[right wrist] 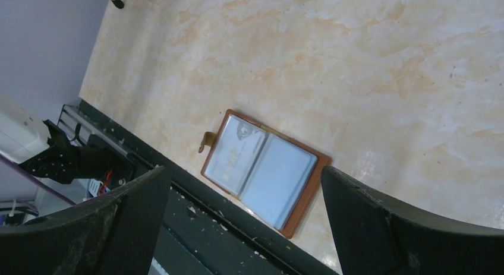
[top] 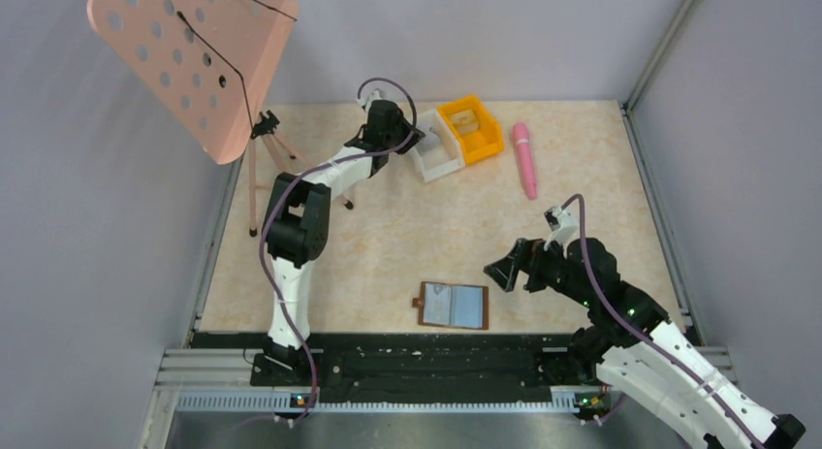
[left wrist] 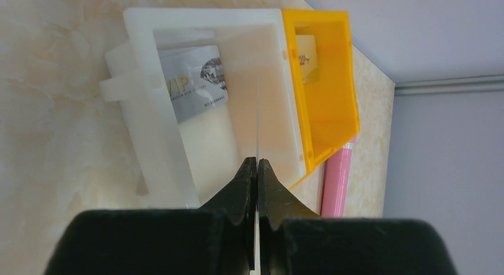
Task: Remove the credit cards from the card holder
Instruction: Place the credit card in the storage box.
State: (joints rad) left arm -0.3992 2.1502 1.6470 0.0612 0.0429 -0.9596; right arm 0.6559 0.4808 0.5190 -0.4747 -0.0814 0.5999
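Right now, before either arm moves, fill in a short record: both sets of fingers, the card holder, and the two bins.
left fingers: shut on a credit card, seen edge-on, over the white bin
right fingers: open, empty, aimed at the card holder
card holder state: open flat, a pocketed card showing
white bin contents: one VIP card
orange bin contents: one whitish card

Overhead, wrist close-ups — card holder [top: 453, 305] shared
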